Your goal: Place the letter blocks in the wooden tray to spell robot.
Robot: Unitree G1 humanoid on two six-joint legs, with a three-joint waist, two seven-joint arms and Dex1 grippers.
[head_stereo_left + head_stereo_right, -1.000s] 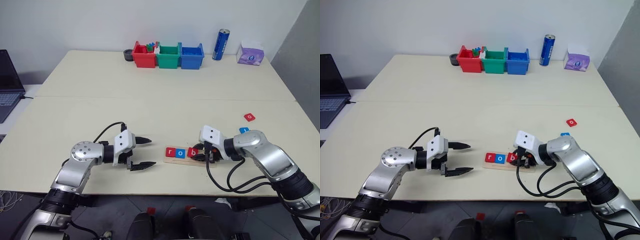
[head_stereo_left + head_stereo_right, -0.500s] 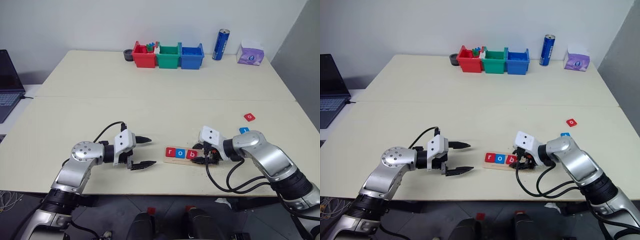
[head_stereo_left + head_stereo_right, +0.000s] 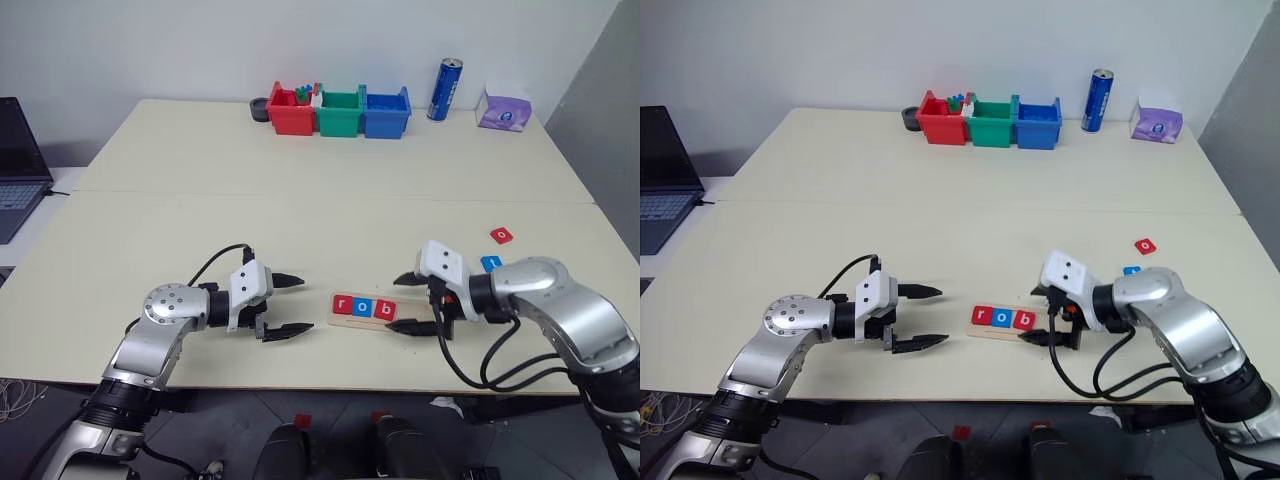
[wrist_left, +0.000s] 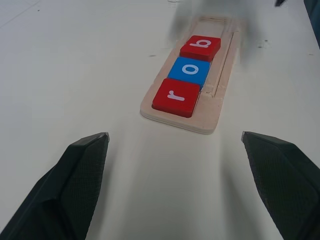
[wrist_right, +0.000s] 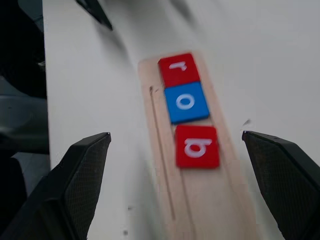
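The wooden tray lies near the table's front edge, holding three letter blocks side by side: red r, blue o and red b. My right gripper hovers open just right of the b, above the tray's bare half, with nothing between its fingers. My left gripper stands open and empty left of the tray, pointing at it. A loose red block lies on the table at the right. A blue block sits behind my right arm, partly hidden.
Red, green and blue bins stand in a row at the table's far edge. Right of them are a blue can and a purple tissue pack. A laptop sits off the left edge.
My right gripper opened and drew back and up from the tray, leaving the red b beside the o. The left arm stayed still.
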